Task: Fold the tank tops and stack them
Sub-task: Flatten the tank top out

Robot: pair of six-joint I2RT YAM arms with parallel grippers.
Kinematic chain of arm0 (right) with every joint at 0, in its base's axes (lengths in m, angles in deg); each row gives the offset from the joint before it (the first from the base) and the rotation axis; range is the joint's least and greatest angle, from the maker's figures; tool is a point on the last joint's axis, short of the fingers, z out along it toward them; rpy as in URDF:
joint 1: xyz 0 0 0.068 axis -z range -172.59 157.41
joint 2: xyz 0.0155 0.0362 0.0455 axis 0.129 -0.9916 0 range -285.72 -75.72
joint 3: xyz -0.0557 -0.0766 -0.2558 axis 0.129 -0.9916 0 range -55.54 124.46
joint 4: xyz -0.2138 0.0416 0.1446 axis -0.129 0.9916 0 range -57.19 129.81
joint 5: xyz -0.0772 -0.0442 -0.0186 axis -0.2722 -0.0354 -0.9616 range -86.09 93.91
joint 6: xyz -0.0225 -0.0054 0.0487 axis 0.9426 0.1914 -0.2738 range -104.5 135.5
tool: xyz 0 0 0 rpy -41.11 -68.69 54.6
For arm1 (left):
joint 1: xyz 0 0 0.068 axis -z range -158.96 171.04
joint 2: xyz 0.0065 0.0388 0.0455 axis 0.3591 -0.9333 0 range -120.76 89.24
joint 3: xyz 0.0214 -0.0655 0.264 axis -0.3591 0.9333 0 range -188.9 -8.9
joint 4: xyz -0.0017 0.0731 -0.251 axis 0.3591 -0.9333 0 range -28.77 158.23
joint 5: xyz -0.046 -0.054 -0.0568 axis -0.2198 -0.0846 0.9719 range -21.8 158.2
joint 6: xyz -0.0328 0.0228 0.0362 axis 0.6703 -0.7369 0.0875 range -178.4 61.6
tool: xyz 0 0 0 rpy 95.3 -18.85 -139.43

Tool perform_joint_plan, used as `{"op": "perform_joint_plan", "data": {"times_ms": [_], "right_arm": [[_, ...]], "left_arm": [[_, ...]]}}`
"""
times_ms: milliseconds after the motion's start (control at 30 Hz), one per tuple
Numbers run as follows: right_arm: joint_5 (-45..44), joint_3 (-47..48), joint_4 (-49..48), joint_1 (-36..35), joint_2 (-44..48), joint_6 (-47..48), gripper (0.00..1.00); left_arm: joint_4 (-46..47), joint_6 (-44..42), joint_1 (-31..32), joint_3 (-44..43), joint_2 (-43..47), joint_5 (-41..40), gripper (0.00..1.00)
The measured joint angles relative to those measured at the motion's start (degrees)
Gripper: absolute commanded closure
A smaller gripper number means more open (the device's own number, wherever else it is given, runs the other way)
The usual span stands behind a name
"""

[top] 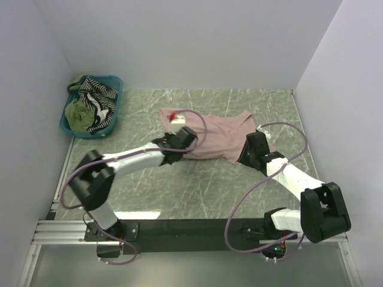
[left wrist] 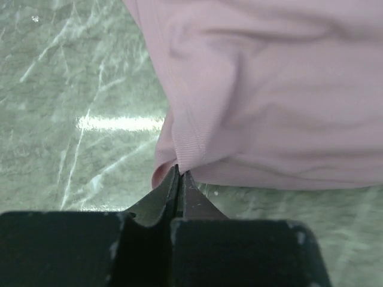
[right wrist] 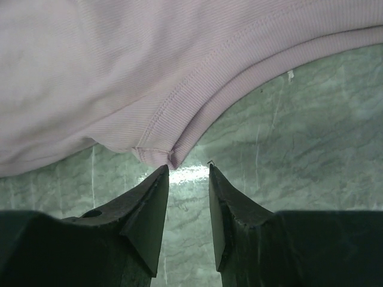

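Observation:
A dusty pink tank top (top: 215, 134) lies spread on the green marble table. My left gripper (top: 178, 154) is at its near left edge; in the left wrist view its jaws (left wrist: 178, 171) are shut on the pink top's hem (left wrist: 185, 149). My right gripper (top: 244, 156) is at the near right corner. In the right wrist view it (right wrist: 187, 168) is open, with a seamed corner of the pink top (right wrist: 161, 152) just beyond its left fingertip and nothing between the fingers. A black-and-white striped top (top: 99, 95) and an olive green top (top: 76, 113) lie in the basket.
A teal plastic basket (top: 118, 89) stands at the far left by the left wall. White walls close in the table at the back and both sides. A small red and white part of my left gripper shows over the pink top's far left corner.

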Motion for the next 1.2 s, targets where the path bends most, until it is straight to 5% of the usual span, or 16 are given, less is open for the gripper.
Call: {"op": "perform_joint_plan", "data": {"times_ms": [200,500,1200], "right_arm": [[-0.02,-0.33,-0.17,-1.40,-1.53,-0.79,0.57],[-0.63,0.74,-0.61,-5.05,-7.45,-1.38,0.55],[-4.31,4.76,-1.38,-5.81,-12.59,-2.25,0.56]], "left_arm": [[4.07,2.16,-9.46,6.25,10.75,13.18,0.99],[8.85,6.10,-13.51,14.99,11.54,29.22,0.99],[13.14,8.50,-16.70,17.46,11.56,36.74,0.99]]}}
